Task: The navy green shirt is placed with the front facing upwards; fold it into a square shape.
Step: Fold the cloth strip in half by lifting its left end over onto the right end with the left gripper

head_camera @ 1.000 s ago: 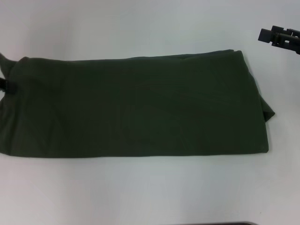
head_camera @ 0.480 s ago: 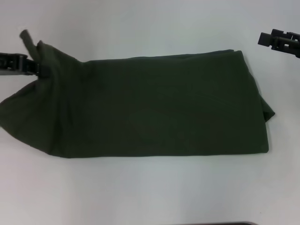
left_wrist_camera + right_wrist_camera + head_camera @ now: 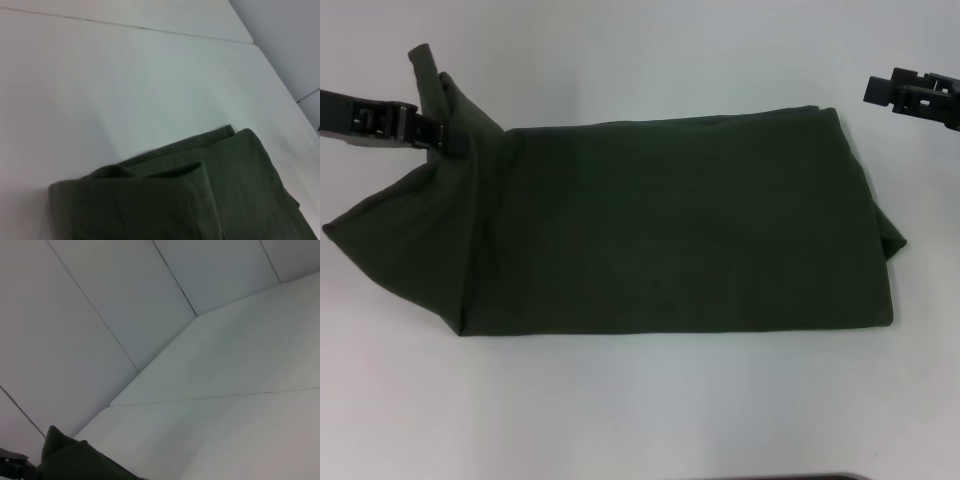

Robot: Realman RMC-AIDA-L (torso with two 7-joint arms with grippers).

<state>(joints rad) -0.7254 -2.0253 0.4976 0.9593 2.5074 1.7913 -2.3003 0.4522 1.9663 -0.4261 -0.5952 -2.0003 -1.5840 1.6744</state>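
The navy green shirt [image 3: 660,225] lies on the white table [image 3: 640,400] as a long folded band of plain dark green cloth. My left gripper [image 3: 432,135] is shut on the band's far left corner and holds it lifted above the table, so the left end rises in a peak. The lifted cloth also shows in the left wrist view [image 3: 165,200] and in the right wrist view [image 3: 70,457]. My right gripper [image 3: 885,90] hovers beyond the shirt's far right corner, apart from the cloth.
A small flap of cloth [image 3: 890,235] sticks out at the shirt's right edge. White table surface lies in front of and behind the shirt. A dark edge [image 3: 800,477] shows at the bottom of the head view.
My left gripper has taken hold of the shirt's far left corner and lifted it up and to the right. The left end now peaks. The right gripper has barely shifted.
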